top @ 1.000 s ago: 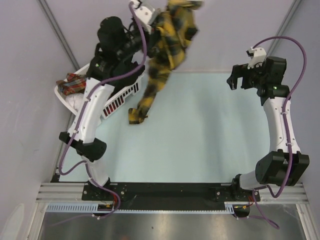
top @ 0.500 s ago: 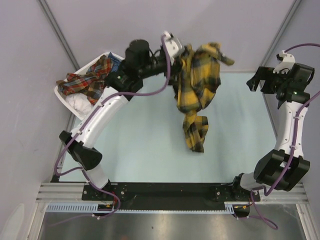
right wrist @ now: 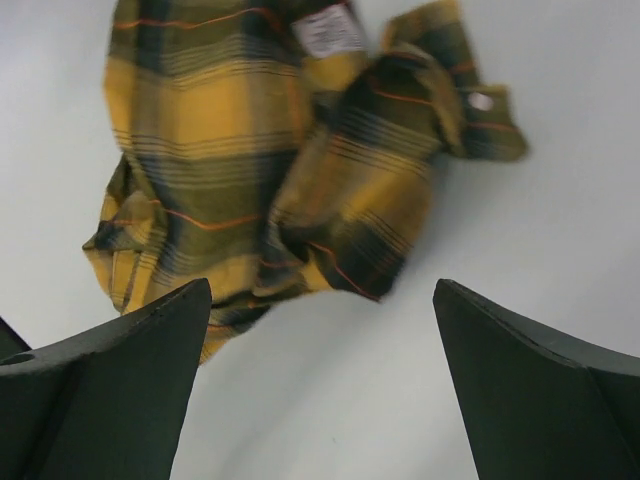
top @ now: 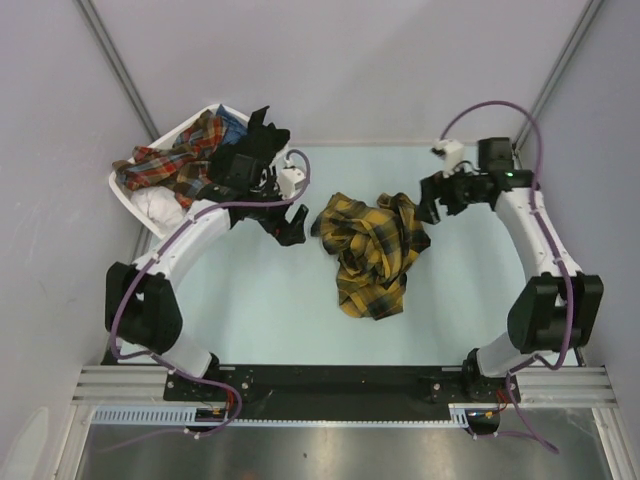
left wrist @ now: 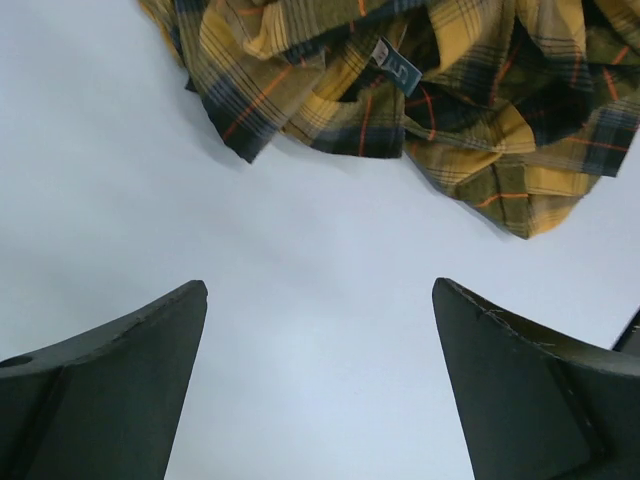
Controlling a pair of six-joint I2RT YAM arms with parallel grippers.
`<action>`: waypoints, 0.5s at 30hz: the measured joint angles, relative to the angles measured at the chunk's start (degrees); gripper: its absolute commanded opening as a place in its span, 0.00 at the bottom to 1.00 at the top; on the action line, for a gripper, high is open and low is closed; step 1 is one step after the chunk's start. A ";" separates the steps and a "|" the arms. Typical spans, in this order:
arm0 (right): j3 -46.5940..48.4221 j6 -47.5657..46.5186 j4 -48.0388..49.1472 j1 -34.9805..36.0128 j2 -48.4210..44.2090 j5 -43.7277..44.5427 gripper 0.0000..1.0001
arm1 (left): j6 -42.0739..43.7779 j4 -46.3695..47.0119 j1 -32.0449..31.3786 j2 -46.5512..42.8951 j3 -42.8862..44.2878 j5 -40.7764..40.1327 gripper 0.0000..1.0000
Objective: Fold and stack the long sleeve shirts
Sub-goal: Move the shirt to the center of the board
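Mustard-yellow and black plaid shirt [top: 372,250]: lies crumpled in a loose heap on the pale surface [top: 250,300], between the two grippers and held by neither. A neck label shows among the folds in the left wrist view.
Left gripper [left wrist: 320,290]: jaws spread wide with nothing between them, only bare surface. It sits just left of the heap and does not touch it.
Right gripper [right wrist: 320,290]: jaws wide apart and empty, just beside the heap's right edge.
Basket [top: 165,132]: white, slatted, at the far left corner. It holds a red plaid garment [top: 175,160] and a white cloth [top: 158,206].
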 measured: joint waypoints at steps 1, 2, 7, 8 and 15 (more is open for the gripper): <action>0.22 -0.61 0.11 3.15 1.36 0.46 0.99 | -0.79 0.22 0.31 -0.90 -0.98 0.28 0.99; 0.83 -1.25 0.07 6.01 3.02 1.09 0.98 | -2.25 0.85 1.11 -2.10 -2.40 0.83 1.00; 8.26 -2.75 1.33 18.03 13.35 5.79 0.97 | -6.21 2.43 5.81 -4.46 -6.25 1.92 0.99; 10.21 -2.91 1.70 20.17 15.37 7.21 0.96 | -6.62 2.67 6.71 -4.70 -6.69 1.88 0.99; 21.42 -5.25 3.13 32.11 29.22 17.25 0.37 | -8.11 2.89 10.32 -7.15 -8.35 1.31 0.99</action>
